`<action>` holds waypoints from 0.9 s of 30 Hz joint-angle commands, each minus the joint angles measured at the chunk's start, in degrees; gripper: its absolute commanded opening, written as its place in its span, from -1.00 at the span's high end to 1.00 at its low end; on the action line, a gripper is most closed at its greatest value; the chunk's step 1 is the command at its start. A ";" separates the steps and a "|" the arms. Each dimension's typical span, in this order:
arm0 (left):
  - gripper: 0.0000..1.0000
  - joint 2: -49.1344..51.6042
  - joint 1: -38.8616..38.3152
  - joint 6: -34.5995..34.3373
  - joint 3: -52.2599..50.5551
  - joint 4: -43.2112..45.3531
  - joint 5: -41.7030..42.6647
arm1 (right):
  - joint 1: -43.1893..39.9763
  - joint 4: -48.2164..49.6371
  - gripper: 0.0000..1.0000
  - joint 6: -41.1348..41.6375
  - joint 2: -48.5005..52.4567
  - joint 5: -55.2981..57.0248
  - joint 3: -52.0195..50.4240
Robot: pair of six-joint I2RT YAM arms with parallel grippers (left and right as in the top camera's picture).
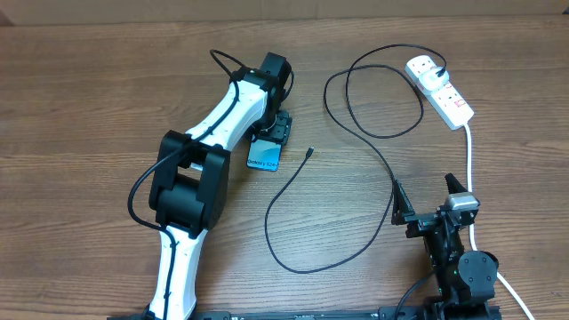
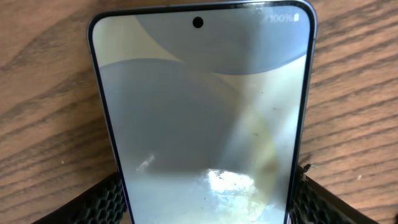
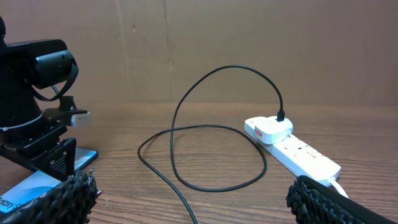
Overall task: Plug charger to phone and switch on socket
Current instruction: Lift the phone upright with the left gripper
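The phone [image 1: 263,158] lies flat on the wooden table with its lit screen up; it fills the left wrist view [image 2: 199,118]. My left gripper [image 1: 269,135] is over its far end, fingers [image 2: 205,208] closing around both long edges. The charger's black cable [image 1: 373,156] loops from a white plug [image 1: 425,68] in the socket [image 1: 447,96] to its free connector tip [image 1: 308,153], lying right of the phone. My right gripper [image 1: 427,197] is wide open and empty, raised over the table [image 3: 193,208]; the cable [image 3: 180,134] runs between its fingers.
The power strip [image 3: 301,154] with its white plug [image 3: 268,129] lies at the far right, and its thick white cord [image 1: 468,156] runs down past the right arm. The left arm [image 3: 31,93] stands over the phone's far end. A brown wall rises behind the table.
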 commanded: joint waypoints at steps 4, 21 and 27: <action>-0.37 1.64 2.03 -3.08 4.33 -2.93 7.67 | 0.33 0.33 -0.99 -0.39 -0.55 0.55 -0.57; -0.38 1.64 11.47 -9.75 6.82 -4.83 52.24 | 0.33 0.33 -1.00 -0.39 -0.55 0.55 -0.57; -0.34 1.64 14.58 -16.22 6.82 -4.92 65.79 | 0.33 0.33 -1.00 -0.39 -0.55 0.52 -0.57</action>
